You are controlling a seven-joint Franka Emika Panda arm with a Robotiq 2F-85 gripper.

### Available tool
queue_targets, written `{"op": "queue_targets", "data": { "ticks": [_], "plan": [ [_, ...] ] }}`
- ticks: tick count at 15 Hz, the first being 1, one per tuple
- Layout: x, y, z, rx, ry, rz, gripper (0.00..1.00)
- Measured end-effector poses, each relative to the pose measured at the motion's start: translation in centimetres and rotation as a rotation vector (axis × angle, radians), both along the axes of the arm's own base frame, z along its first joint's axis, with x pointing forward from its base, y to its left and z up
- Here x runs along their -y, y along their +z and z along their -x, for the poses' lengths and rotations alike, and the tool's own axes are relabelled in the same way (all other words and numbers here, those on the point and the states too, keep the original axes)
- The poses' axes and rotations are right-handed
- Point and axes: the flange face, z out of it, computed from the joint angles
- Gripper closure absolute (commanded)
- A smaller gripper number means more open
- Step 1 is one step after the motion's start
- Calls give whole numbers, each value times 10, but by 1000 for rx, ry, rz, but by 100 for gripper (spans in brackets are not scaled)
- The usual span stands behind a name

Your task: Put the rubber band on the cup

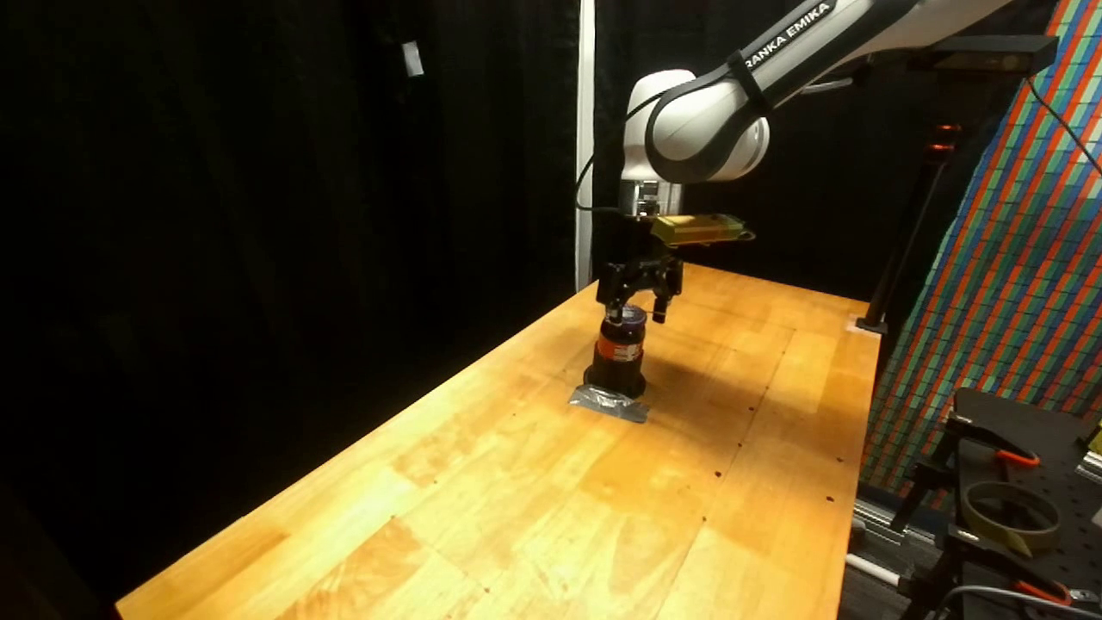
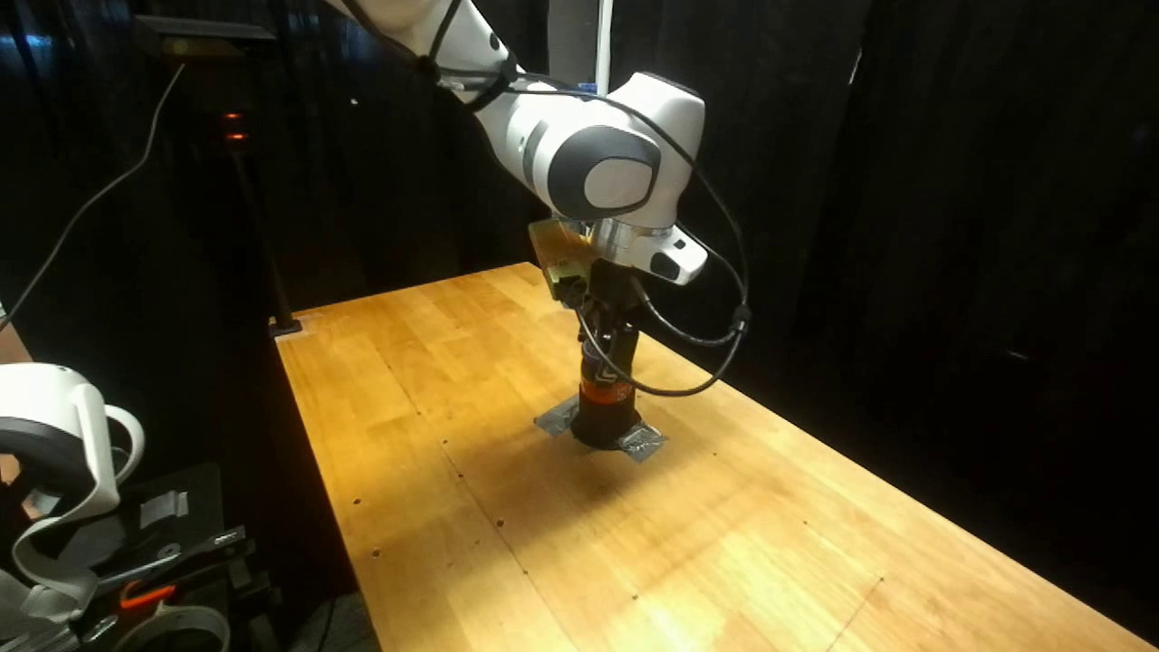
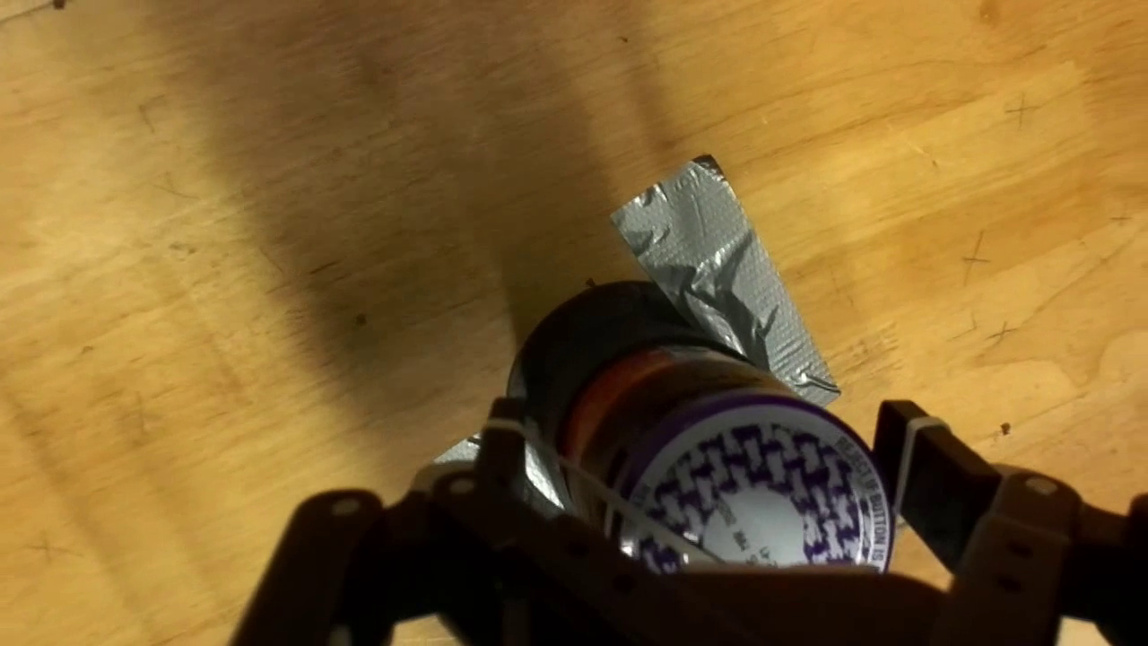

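The cup (image 1: pixel 620 353) is a dark jar with an orange stripe and a purple-rimmed pale lid. It stands upright on the table in both exterior views (image 2: pixel 605 393), and its lid shows in the wrist view (image 3: pixel 749 449). My gripper (image 1: pixel 637 316) is open at lid height, pointing down. In the wrist view my gripper (image 3: pixel 704 435) has one finger on each side of the lid. A thin pale rubber band (image 3: pixel 622 499) loops round both fingertips, and one strand crosses over the lid. The rest of the band is hidden, so I cannot tell how it lies round the cup.
Silver tape strips (image 3: pixel 731 269) hold the cup's black base to the wooden table (image 1: pixel 551 517). A cable (image 2: pixel 715 362) hangs beside the wrist. A dark pole (image 1: pixel 904 241) stands at a table corner. A side cart (image 1: pixel 1024 448) with a tape roll stands off the table.
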Motion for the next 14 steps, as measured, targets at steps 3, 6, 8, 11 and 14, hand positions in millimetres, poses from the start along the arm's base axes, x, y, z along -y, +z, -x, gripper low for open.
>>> {"op": "queue_targets", "data": {
  "ticks": [3, 6, 8, 11, 14],
  "plan": [
    [3, 4, 13, 15, -15, -5, 0],
    [6, 9, 26, 13, -21, -15, 0],
    [7, 12, 29, 15, -20, -27, 0],
    [6, 10, 33, 25, -13, -35, 0],
    [-2, 2, 39, 26, 6, -35, 0]
  ]
}}
